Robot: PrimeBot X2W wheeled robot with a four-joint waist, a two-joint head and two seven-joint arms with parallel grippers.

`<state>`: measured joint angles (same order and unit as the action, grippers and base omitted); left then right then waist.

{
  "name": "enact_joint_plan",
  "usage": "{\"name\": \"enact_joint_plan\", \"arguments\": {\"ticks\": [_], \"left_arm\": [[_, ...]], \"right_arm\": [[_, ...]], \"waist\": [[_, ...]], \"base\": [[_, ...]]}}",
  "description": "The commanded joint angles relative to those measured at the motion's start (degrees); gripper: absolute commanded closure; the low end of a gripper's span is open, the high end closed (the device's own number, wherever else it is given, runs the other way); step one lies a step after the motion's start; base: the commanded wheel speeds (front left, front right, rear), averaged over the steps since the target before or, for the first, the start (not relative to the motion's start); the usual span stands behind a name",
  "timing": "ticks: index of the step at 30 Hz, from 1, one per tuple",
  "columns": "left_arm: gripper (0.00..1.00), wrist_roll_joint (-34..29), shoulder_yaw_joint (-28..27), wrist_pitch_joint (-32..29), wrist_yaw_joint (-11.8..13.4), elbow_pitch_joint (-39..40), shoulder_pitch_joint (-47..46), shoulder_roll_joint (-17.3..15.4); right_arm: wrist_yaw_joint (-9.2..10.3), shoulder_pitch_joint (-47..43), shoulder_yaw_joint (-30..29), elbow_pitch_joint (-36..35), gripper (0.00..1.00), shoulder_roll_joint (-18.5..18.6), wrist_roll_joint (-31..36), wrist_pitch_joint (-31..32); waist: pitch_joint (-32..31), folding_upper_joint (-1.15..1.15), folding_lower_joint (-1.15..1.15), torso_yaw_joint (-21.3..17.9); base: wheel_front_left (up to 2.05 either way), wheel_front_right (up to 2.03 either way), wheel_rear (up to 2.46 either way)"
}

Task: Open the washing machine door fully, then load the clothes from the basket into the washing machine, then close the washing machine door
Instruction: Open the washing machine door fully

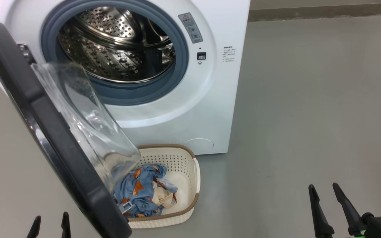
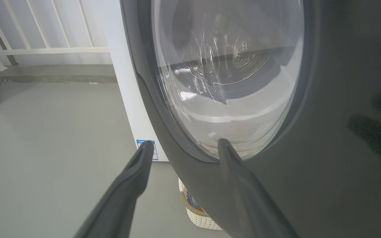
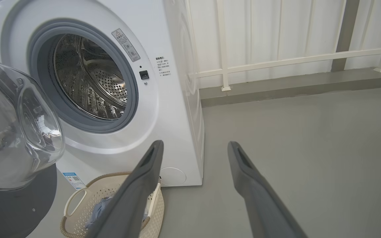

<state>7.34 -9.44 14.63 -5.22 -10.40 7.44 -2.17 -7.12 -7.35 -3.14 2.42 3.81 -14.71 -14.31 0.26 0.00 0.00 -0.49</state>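
Observation:
The washing machine [image 1: 203,109] stands with its steel drum [image 1: 117,43] exposed. The washing machine door [image 1: 45,125] is swung out on the left, its glass bowl [image 1: 84,122] hanging over the basket [image 1: 180,162]. The clothes [image 1: 141,191], blue printed fabric with a cream piece, lie in the basket. My left gripper [image 1: 50,219] is open, low beside the door's outer face. In the left wrist view, the left gripper [image 2: 185,143] points at the door [image 2: 326,99]. My right gripper [image 1: 323,186] is open over bare floor, right of the basket. In the right wrist view, the right gripper [image 3: 195,143] faces the machine [image 3: 164,109] and basket [image 3: 78,198].
Grey floor [image 1: 309,99] stretches to the right of the machine. A white railing [image 3: 276,62] on a raised kerb [image 3: 293,86] runs behind it. The open door blocks the basket's left side and part of the space above it.

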Motion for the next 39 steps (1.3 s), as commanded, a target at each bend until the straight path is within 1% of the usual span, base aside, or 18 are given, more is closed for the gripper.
{"name": "enact_joint_plan", "arguments": {"ticks": [1,11,23,30,31,32,33,34,39], "left_arm": [[0.00,0.06,-1.80,0.37,0.60,1.73,-0.32,-0.71],[0.00,0.15,-2.42,0.37,0.73,2.22,0.36,-0.71],[0.00,-0.05,-2.30,0.37,0.60,2.46,0.08,-0.71],[0.00,-0.05,-2.29,0.37,0.67,2.61,-0.05,-0.71],[0.02,0.00,-2.31,0.37,0.69,2.64,-0.06,-0.71],[0.51,0.17,-2.32,0.37,0.70,2.59,-0.08,-0.71],[0.79,0.16,-2.24,0.37,0.62,2.44,-0.07,-0.71],[1.00,0.02,-2.16,0.37,0.53,2.41,-0.11,-0.71],[1.00,0.92,-2.53,0.37,0.49,1.97,-0.12,-0.71]], "right_arm": [[-0.36,0.43,0.87,-0.76,0.00,0.33,0.80,-0.68],[-0.36,0.50,-0.53,0.88,0.00,0.19,2.59,-0.69],[-0.36,2.31,0.80,1.66,0.00,1.82,3.22,-0.69],[-0.36,3.24,1.96,2.15,0.00,2.10,3.35,-0.69],[-0.36,3.31,2.01,2.17,0.00,2.10,3.32,-0.69],[-0.36,3.37,1.99,2.15,0.00,2.09,3.29,-0.69],[-0.36,3.41,1.93,2.10,0.00,2.08,3.27,-0.69],[-0.36,3.41,1.88,2.06,0.00,2.06,3.24,-0.69],[-0.36,3.27,1.84,1.98,0.00,1.90,3.31,-0.69]], "waist": [[-0.24,0.00,0.00,-0.39],[-0.38,0.00,0.00,-0.98],[-0.11,0.00,0.00,-0.33],[0.04,0.00,0.00,0.08],[0.05,0.00,0.00,0.17],[0.05,0.00,0.00,0.27],[0.06,0.00,0.00,0.36],[0.07,0.00,0.00,0.46],[0.07,0.00,0.00,0.95]], "base": [[0.00,0.00,0.00],[0.00,0.00,0.00],[0.00,0.00,0.00],[0.00,0.00,0.00],[0.00,0.00,0.00],[0.00,0.00,0.00],[0.00,0.00,0.00],[0.00,0.00,0.00],[0.00,0.00,0.00]]}}
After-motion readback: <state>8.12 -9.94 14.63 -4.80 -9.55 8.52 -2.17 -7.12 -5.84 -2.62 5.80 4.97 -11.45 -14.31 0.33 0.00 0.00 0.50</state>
